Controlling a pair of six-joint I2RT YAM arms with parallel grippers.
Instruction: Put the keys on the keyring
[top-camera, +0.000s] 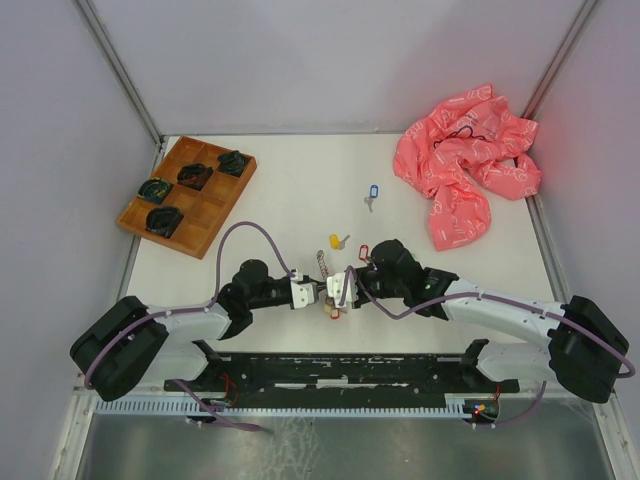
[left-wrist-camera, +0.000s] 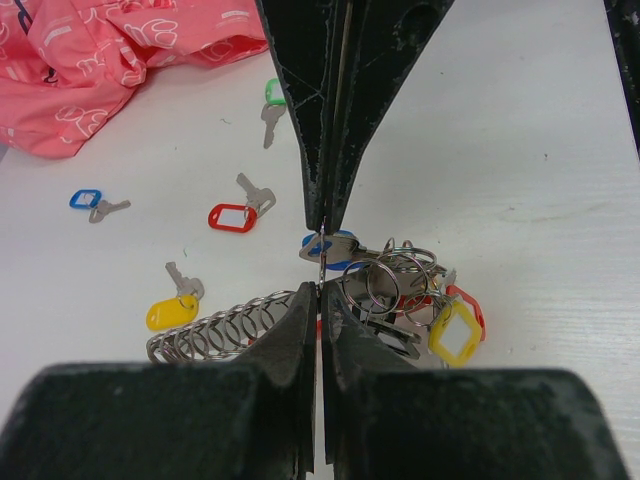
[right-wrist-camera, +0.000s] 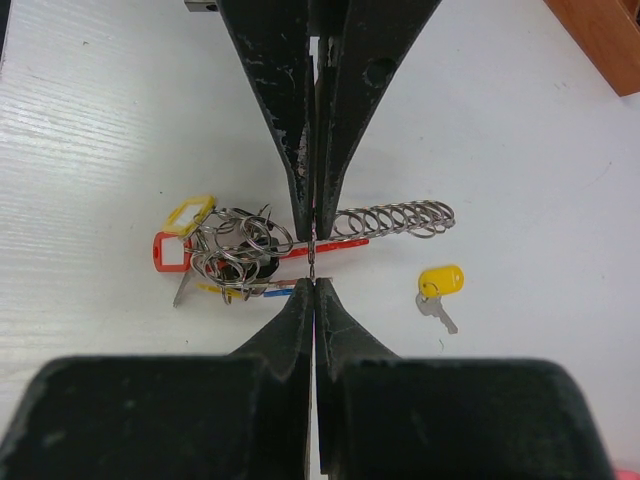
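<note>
The keyring (top-camera: 335, 303) is a tangle of silver rings with red and yellow tags, lying between both arms; it shows as a cluster (left-wrist-camera: 400, 290) in the left wrist view and the keyring (right-wrist-camera: 230, 250) in the right. My left gripper (left-wrist-camera: 322, 258) is shut on a thin edge-on metal piece at the cluster's edge, beside a blue-tagged key (left-wrist-camera: 332, 245). My right gripper (right-wrist-camera: 313, 258) is shut on a thin chain-like link of the same cluster. Loose keys lie beyond: yellow (top-camera: 338, 241), red (top-camera: 362, 252), blue (top-camera: 372, 192), green (left-wrist-camera: 274, 95).
A silver coil spring (top-camera: 322, 265) lies just behind the keyring. A wooden tray (top-camera: 185, 195) with dark coiled items stands at the back left. A crumpled pink cloth (top-camera: 465, 170) fills the back right corner. Walls close the table's sides.
</note>
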